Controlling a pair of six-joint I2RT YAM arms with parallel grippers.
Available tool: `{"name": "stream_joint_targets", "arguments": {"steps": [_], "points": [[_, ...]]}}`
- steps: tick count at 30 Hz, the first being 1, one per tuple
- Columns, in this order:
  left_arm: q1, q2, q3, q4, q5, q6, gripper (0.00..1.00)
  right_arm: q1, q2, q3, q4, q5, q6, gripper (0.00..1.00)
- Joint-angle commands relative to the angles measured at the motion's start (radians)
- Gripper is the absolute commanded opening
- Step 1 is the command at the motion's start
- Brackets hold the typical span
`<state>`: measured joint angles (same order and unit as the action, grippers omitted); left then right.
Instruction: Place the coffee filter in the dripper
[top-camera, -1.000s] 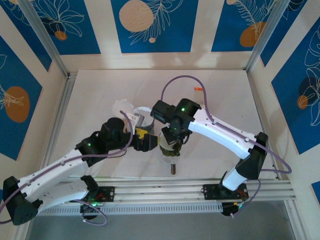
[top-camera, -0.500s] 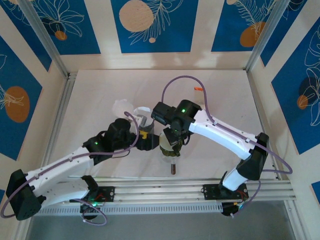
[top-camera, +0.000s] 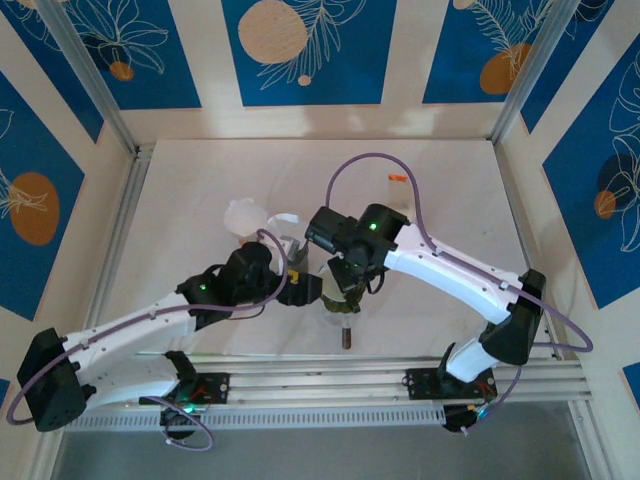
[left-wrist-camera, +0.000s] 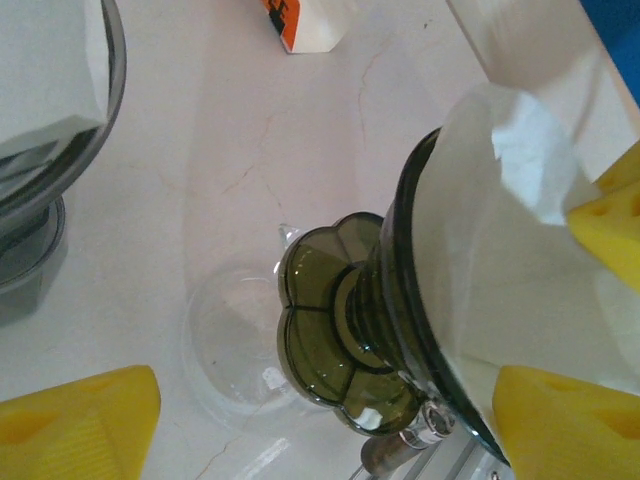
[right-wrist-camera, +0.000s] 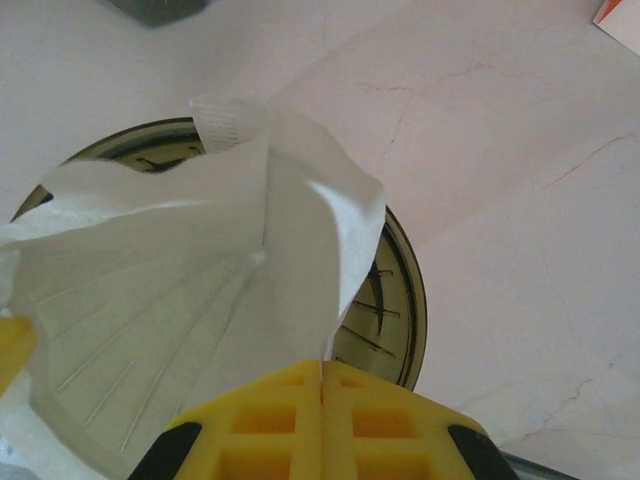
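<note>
White table (top-camera: 200, 180), one dripper (left-wrist-camera: 330, 330), one filter (right-wrist-camera: 180, 270), left tool (left-wrist-camera: 325, 390), right tool (right-wrist-camera: 322, 368)

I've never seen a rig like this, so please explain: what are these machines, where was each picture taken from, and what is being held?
Two robot arms, the left arm and the right arm, are bolted to a table. One picture looks down from above; the other two come from a camera on each wrist. The yellow blocks are pincer fingers. The right pincer is shut on a white paper coffee filter, which sits in the olive-green dripper. The left pincer is open, beside the dripper's upper cone. Nearby stand a grey holder with more paper and a small white-and-orange item.
</note>
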<state>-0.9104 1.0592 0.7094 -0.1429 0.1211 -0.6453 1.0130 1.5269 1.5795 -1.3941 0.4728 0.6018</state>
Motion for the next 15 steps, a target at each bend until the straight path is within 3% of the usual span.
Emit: {"name": "stream_joint_targets", "arguments": {"steps": [1, 7, 10, 15], "points": [[-0.008, 0.004, -0.009, 0.018, -0.023, 0.009, 0.86, 0.011, -0.044, -0.015, 0.010, 0.019, 0.030, 0.08], [-0.010, 0.010, -0.011, 0.022, -0.017, 0.007, 0.86, 0.019, -0.147, -0.048, 0.052, 0.079, 0.059, 0.51], [-0.010, 0.008, -0.011, 0.026, -0.017, 0.003, 0.87, 0.003, -0.164, -0.089, 0.064, 0.062, 0.072, 0.57], [-0.010, 0.005, -0.007, 0.024, -0.017, 0.003, 0.88, -0.012, -0.179, -0.202, 0.105, 0.025, 0.100, 0.58]]}}
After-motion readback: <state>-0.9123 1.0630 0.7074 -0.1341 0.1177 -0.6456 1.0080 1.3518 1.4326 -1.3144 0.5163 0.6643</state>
